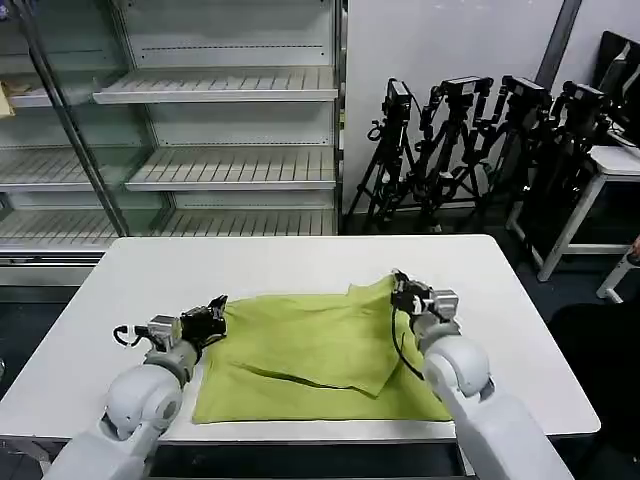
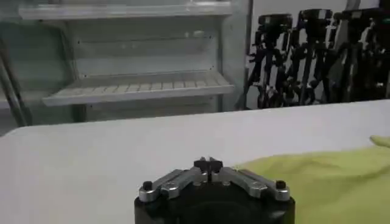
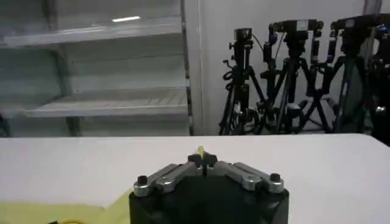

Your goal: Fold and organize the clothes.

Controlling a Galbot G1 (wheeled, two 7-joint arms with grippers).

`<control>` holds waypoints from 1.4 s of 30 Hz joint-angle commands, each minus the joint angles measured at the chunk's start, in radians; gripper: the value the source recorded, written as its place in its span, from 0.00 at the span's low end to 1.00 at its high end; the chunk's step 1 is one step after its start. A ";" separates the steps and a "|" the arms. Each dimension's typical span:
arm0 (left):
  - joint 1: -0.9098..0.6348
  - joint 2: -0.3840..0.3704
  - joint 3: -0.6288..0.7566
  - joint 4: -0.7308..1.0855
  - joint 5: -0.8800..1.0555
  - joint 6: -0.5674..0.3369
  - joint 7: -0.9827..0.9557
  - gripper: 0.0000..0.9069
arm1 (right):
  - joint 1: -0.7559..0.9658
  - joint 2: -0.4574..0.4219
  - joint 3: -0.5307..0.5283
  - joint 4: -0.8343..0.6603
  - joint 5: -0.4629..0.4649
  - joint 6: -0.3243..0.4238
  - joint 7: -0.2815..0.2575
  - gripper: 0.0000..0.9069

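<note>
White bench [image 1: 300, 262] carries the lime T-shirt [image 1: 310, 350], which lies on the near half of the top, its near hem running just inside the near edge, its bulk set slightly toward the right end. The cloth is partly folded: a flap lies doubled over the middle with a diagonal crease, and both far corners stand lifted off the surface.

Step in hand, as I judge it: a fold drawn across the shirt by both arms together, the far side going toward the near edge.

How to do it well (judgement):
- keep the lifted corners low and carry them flat across, so the thin fabric does not billow or drag the layer beneath
- match edge to edge before letting go; the near hem gives the reference line
- keep both arms in step until the fold has landed, otherwise the fold will land crooked
- release only once the cloth rests on cloth

Right gripper [image 1: 404, 291]: over the far right corner of the shirt, fingers pinched together on a sliver of yellow-green fabric; the right wrist view shows the scrap standing up between the tips [image 3: 202, 159]. Shirt body trails from it toward the near edge.

Left gripper [image 1: 214, 313]: at the shirt's left edge, toward the bench's left end, fingers pressed tip to tip [image 2: 208, 164]. They hold the shirt's far left corner, lifted off the bench
</note>
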 commanded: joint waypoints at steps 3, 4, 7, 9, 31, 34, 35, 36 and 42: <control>0.149 0.037 -0.068 -0.113 -0.013 -0.002 0.008 0.03 | -0.258 -0.027 0.107 0.197 -0.037 0.010 -0.017 0.00; 0.163 0.040 -0.075 -0.123 -0.014 -0.002 0.010 0.03 | -0.272 -0.028 0.118 0.209 -0.038 0.011 -0.019 0.00; 0.204 0.047 -0.093 -0.145 -0.014 -0.003 0.014 0.03 | -0.312 -0.035 0.141 0.229 -0.048 0.015 -0.029 0.00; 0.238 0.050 -0.100 -0.166 -0.011 -0.003 0.017 0.03 | -0.336 -0.039 0.156 0.239 -0.057 0.018 -0.035 0.00; 0.309 0.034 -0.068 -0.173 0.275 0.017 0.125 0.03 | -0.488 -0.040 0.209 0.249 -0.119 -0.025 -0.059 0.00; 0.315 0.036 -0.072 -0.171 0.277 0.022 0.133 0.03 | -0.484 -0.040 0.205 0.246 -0.122 -0.026 -0.063 0.00; 0.318 0.036 -0.072 -0.172 0.279 0.024 0.135 0.03 | -0.483 -0.040 0.205 0.246 -0.122 -0.028 -0.064 0.00; 0.320 0.034 -0.071 -0.175 0.281 0.026 0.140 0.03 | -0.479 -0.037 0.203 0.245 -0.123 -0.036 -0.066 0.00; 0.324 0.019 -0.069 -0.183 0.299 0.028 0.139 1.00 | -0.488 -0.027 0.195 0.260 -0.164 -0.064 -0.083 1.00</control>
